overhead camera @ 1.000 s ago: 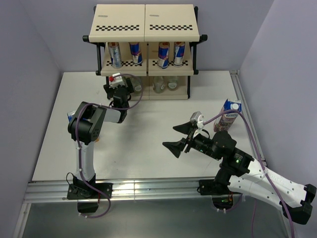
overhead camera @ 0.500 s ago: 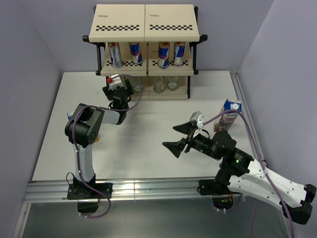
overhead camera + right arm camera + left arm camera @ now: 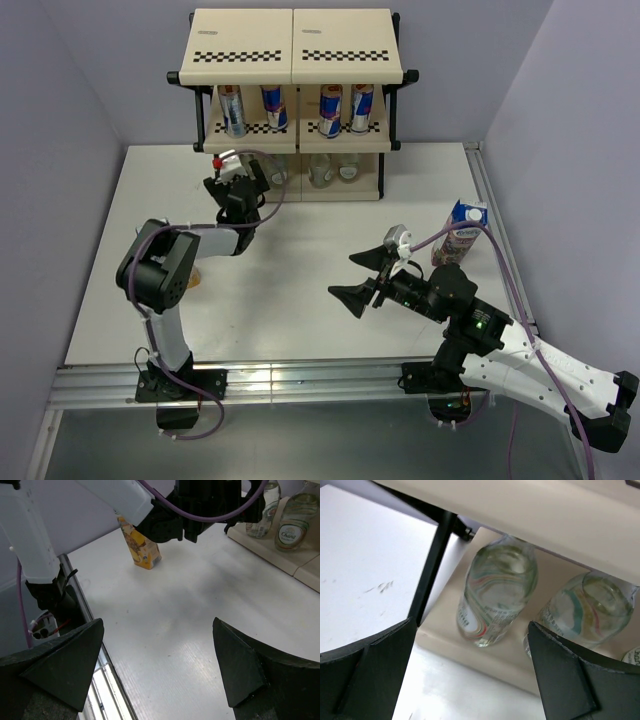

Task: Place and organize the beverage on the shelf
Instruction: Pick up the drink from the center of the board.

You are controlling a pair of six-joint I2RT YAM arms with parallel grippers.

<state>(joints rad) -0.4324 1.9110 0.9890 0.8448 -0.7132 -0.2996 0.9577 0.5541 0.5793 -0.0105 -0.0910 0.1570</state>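
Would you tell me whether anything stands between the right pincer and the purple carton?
No separate object: the purple carton stands alone on the table, but the right pincer points away from it.

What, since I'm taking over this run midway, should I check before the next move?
1. Left fingers open, nothing held: ok.
2. Nearest bottle upright on the bottom tier of the shelf, untouched by the fingers: ok.
3. Four cans standing on the middle tier: ok.
4. Every bottle shelved: cannot tell; the left arm hides part of the bottom tier.
5. Right fingers open, empty: ok.
6. Cartons shelved: not ok; the purple carton and the yellow carton stand on the table.
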